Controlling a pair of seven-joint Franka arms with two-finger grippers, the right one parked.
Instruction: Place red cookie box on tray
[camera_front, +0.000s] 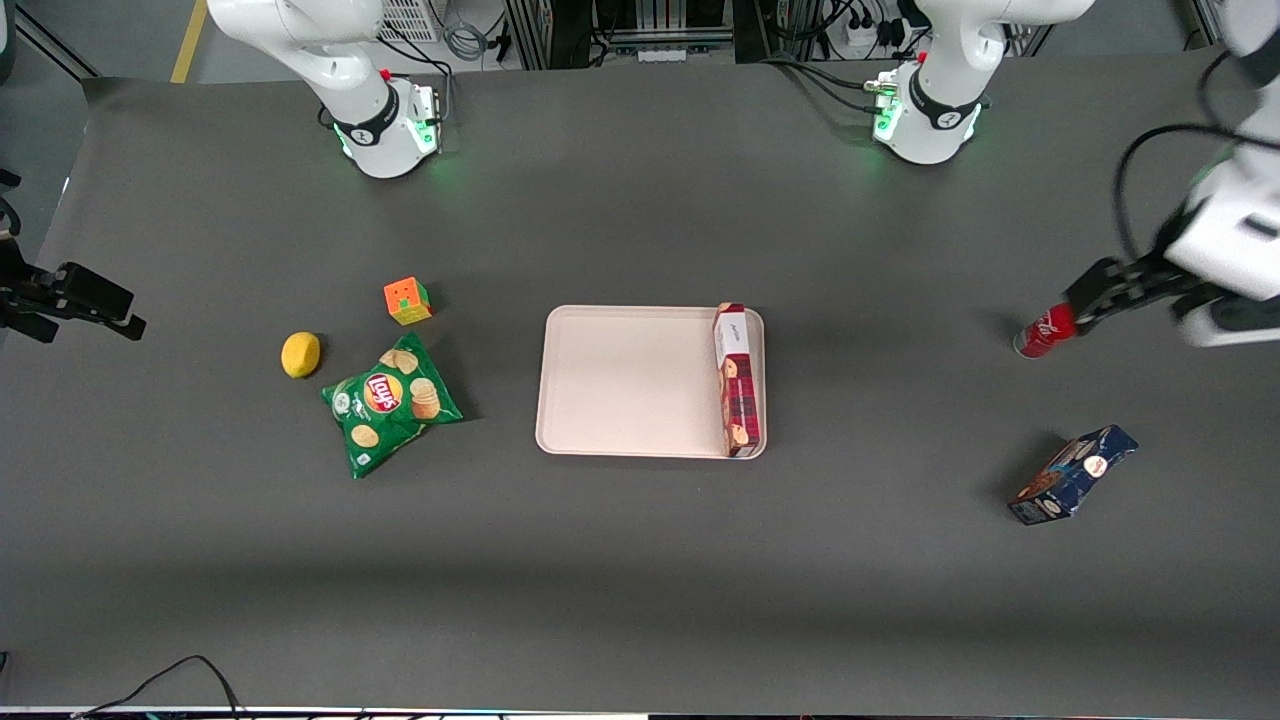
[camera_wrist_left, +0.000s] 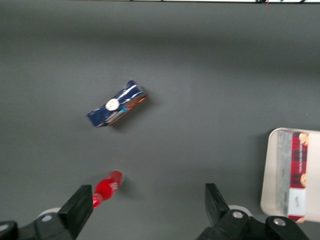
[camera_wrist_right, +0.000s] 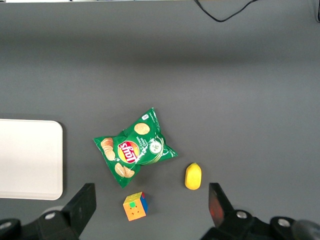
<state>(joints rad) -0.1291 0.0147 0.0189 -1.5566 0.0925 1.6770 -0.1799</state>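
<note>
The long slim red plaid cookie box (camera_front: 737, 381) is lying flat inside the large pale pinkish-cream tray (camera_front: 625, 380), along the short rim nearest the working arm's end of the table. The left gripper (camera_wrist_left: 148, 205) is hovering well apart from it — fingers spread wide, grasping nothing — apparently above the small red bottle (camera_front: 1044, 331). A dark blue snack box (camera_front: 1072, 475) is lying nearer the front camera.

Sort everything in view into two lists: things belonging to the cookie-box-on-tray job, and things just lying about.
Job: long red plaid cookie box, lying in the flat pinkish-cream tray; open gripper above the small red bottle.

Lying about: that bottle, dark blue snack box, green crisp bag, yellow lemon, colourful puzzle cube.
</note>
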